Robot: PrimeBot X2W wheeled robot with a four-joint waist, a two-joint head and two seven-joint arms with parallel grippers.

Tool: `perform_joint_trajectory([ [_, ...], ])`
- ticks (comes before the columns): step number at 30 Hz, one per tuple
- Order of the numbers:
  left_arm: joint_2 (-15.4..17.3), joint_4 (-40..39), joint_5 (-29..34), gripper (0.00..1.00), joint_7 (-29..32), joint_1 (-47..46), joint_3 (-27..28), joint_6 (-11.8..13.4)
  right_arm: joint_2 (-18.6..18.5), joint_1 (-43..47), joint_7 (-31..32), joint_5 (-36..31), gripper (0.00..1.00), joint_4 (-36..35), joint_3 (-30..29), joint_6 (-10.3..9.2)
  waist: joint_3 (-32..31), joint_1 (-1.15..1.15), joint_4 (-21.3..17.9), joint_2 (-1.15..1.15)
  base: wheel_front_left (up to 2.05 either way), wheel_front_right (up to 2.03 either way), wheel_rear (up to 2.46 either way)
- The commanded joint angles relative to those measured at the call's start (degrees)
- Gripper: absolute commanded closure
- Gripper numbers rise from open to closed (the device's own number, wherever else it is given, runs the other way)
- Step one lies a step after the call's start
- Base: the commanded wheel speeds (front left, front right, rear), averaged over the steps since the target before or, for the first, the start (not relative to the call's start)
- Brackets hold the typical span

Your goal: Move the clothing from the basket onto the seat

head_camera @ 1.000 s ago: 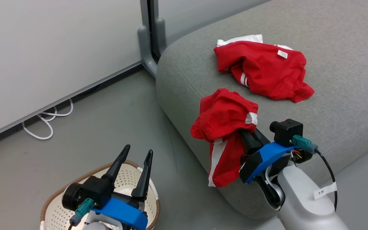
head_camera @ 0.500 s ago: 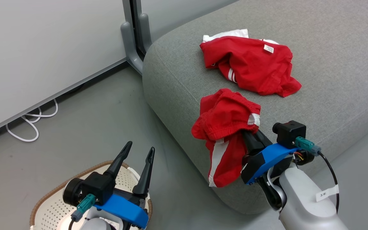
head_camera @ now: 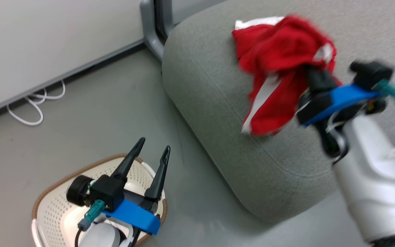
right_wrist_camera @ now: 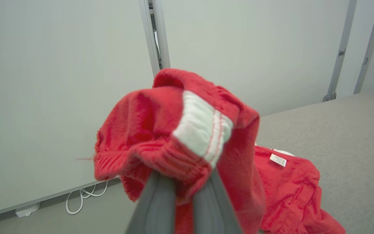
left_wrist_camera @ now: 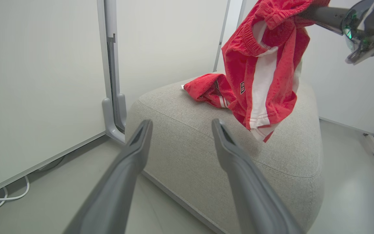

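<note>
Limply, soft red clothing [head_camera: 279, 65] hangs above the rounded grey fabric seat [head_camera: 214, 103].

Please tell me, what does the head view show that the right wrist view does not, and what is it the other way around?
The head view gives the basket on the floor and the open left hand over it. The right wrist view gives the small white tag on the second garment, which lies on the seat. Both views share the right hand shut on the held red garment, the seat, and the white cable on the floor by the wall.
</note>
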Motion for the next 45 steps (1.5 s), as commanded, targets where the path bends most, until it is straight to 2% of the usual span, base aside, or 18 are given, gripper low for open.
perform_joint_trajectory([
  [1, 0.8, -0.7, 0.3, 0.00, -0.3, -1.7, -0.3, -0.1, -1.3, -3.1, 1.1, -0.2, 1.00, -0.8, -2.3, 0.02, 3.3, 0.00, 2.1, 0.00, 0.00, 0.00, 0.00],
  [4, 1.7, -1.9, 0.7, 0.00, -0.3, -3.8, -1.1, -0.1, -4.2, -7.3, 3.4, 0.8, 1.00, -1.4, -7.3, 0.03, 6.7, 0.00, 3.8, 0.00, 0.00, 0.00, 0.00],
  [5, 1.7, -1.9, 0.7, 0.00, -0.3, -3.8, -1.1, -0.1, -4.2, -7.3, 3.4, 0.8, 1.00, -1.4, -7.3, 0.03, 6.7, 0.00, 3.8, 0.00, 0.00, 0.00, 0.00],
  [9, 3.3, -3.7, 1.2, 0.00, -0.3, -6.8, -2.6, -0.1, -8.0, -12.3, 5.4, 2.0, 1.00, -1.2, -15.3, 0.02, 11.9, 0.00, 6.3, 0.00, 0.00, 0.00, 0.00],
  [14, 5.5, -6.3, 1.9, 0.00, -0.3, -11.2, -4.1, -0.1, -12.7, -16.7, 6.1, 0.4, 1.00, -0.1, -24.8, 0.03, 19.1, 0.00, 9.6, 0.00, 0.00, 0.00, 0.00],
  [16, 6.4, -7.6, 2.2, 0.00, -0.3, -12.7, -4.5, -0.1, -13.5, -17.6, 5.7, -0.3, 1.00, 0.8, -27.9, 0.03, 21.7, 0.00, 10.8, 0.00, 0.00, 0.00, 0.00],
  [25, 8.4, -11.5, 3.4, 0.00, -0.3, -16.3, -4.1, -0.1, -12.0, -18.0, 2.4, -4.6, 1.00, 7.5, -34.7, 0.02, 29.2, 0.00, 13.2, 0.00, 0.00, 0.00, 0.00],
  [35, 8.1, -11.2, 3.7, 0.00, -0.3, -16.4, -3.8, -0.1, -10.7, -19.5, -0.1, -7.0, 1.00, 12.9, -34.4, 0.02, 29.3, 0.00, 13.6, 0.00, 0.00, 0.00, 0.00],
  [37, 7.9, -11.1, 3.6, 0.00, -0.3, -16.5, -3.6, -0.1, -11.0, -19.9, -0.3, -7.0, 0.55, 13.4, -34.4, 0.02, 29.0, 0.00, 13.7, 0.00, 0.00, 0.00, 0.00],
  [38, 7.8, -11.0, 3.6, 0.00, -0.3, -16.5, -3.6, -0.1, -11.1, -20.0, -0.3, -7.0, 0.02, 13.9, -34.6, 0.02, 28.9, 0.00, 13.8, 0.00, 0.00, 0.00, 0.00],
  [45, 7.0, -10.5, 3.7, 0.00, -0.3, -16.3, -3.7, -0.1, -11.9, -20.5, -0.5, -7.9, 0.00, 15.9, -34.6, 0.02, 28.2, 0.00, 14.3, 0.00, 0.00, 0.00, 0.00],
])
